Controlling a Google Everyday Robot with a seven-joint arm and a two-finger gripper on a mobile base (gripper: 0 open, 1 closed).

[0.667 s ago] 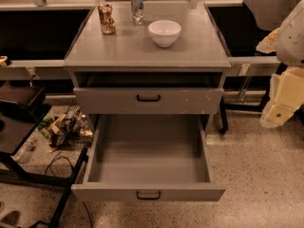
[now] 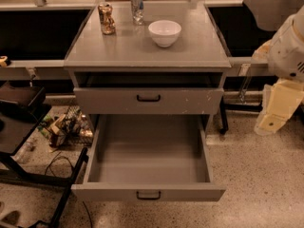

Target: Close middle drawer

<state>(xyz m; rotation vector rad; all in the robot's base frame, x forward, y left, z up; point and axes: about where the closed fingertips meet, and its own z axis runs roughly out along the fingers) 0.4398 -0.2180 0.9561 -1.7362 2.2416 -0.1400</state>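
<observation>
The middle drawer (image 2: 148, 156) of the grey cabinet is pulled far out toward me, showing its deep, empty grey interior. Its low front with a small black handle (image 2: 148, 194) is nearest the camera. Above it, the taller top drawer (image 2: 148, 100), with white chip marks, stands slightly out. My gripper (image 2: 269, 123) hangs on the cream arm (image 2: 287, 56) at the right. It is beside the cabinet, apart from the drawer and about level with its back.
On the cabinet top (image 2: 142, 51) stand a white bowl (image 2: 164, 32), a silver can (image 2: 137, 6) and a brown can (image 2: 106, 18). A black stand (image 2: 19, 127) and a basket of clutter (image 2: 66, 127) are on the floor at the left. A table leg with a caster (image 2: 222, 122) is right of the cabinet.
</observation>
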